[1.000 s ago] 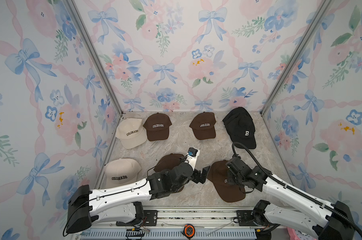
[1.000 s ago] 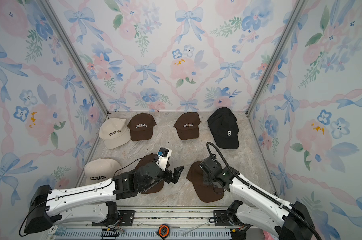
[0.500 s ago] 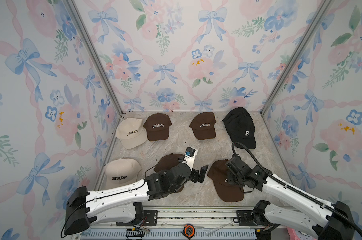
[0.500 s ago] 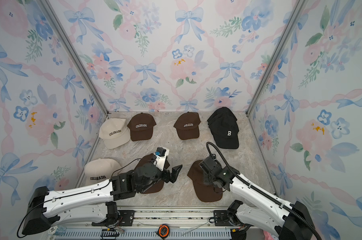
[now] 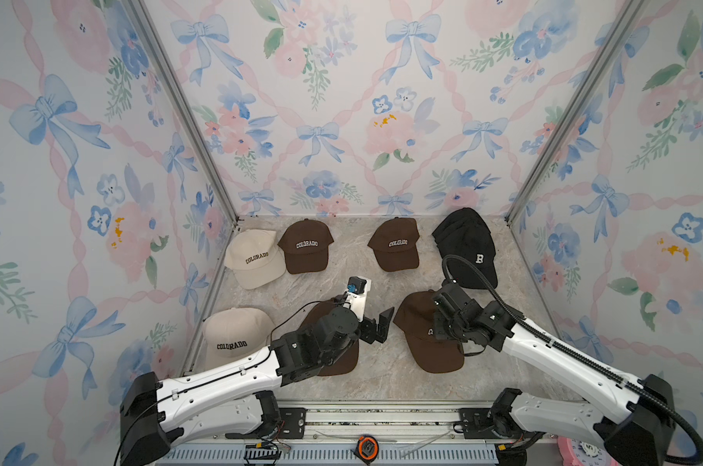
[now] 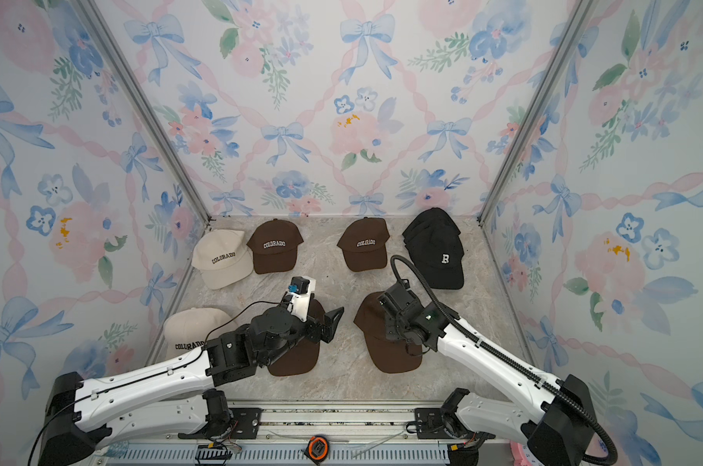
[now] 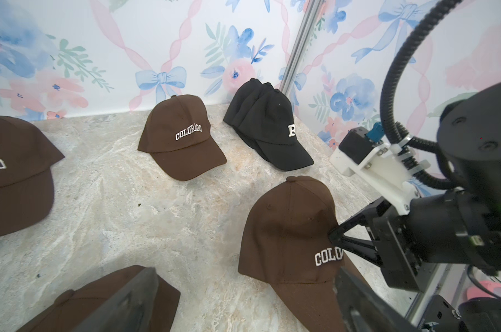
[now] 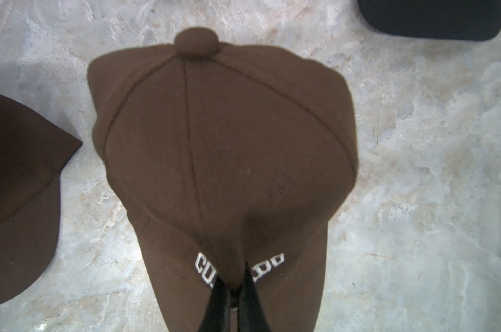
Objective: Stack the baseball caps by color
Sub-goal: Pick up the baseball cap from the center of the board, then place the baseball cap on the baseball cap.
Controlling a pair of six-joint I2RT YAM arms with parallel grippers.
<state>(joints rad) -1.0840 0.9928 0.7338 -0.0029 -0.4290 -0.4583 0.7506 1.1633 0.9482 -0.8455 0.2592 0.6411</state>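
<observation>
Since a second ago the right end effector (image 8: 234, 290) has closed the last of its gap, pinching a fold of crown fabric on the near right brown fabric cap with white "COLORADO" lettering (image 5: 418, 327), and the left arm has risen slightly.

The pinch sits mid-word, just above the brim, so the letters between "CO" and "DO" vanish into the fold in the right wrist view. That hold looks chosen to lift the soft crown without crushing the stiff brim, probably to carry the cap onto another brown one.

The left end effector (image 5: 376, 329) hangs with its jaws spread wide and empty above the near left brown fabric cap (image 5: 333, 361), likely waiting its turn. That arm covers most of this cap, so its lettering cannot be read in either top view.

The near cream fabric cap with dark "COLORADO" lettering (image 5: 236, 333) lies at the marbled desk (image 5: 382, 375)'s left edge; in a top view the arm cuts off its last letter.

Farther back lie a second cream cap (image 5: 255, 258), touching a third brown cap (image 5: 306, 250), then a fourth brown cap (image 5: 395, 244) well apart. In the far right corner sits the stack of black fabric caps with a white "R" (image 7: 268, 126); the left wrist view shows three nested crowns, so black seems finished, while brown and cream remain unstacked.
</observation>
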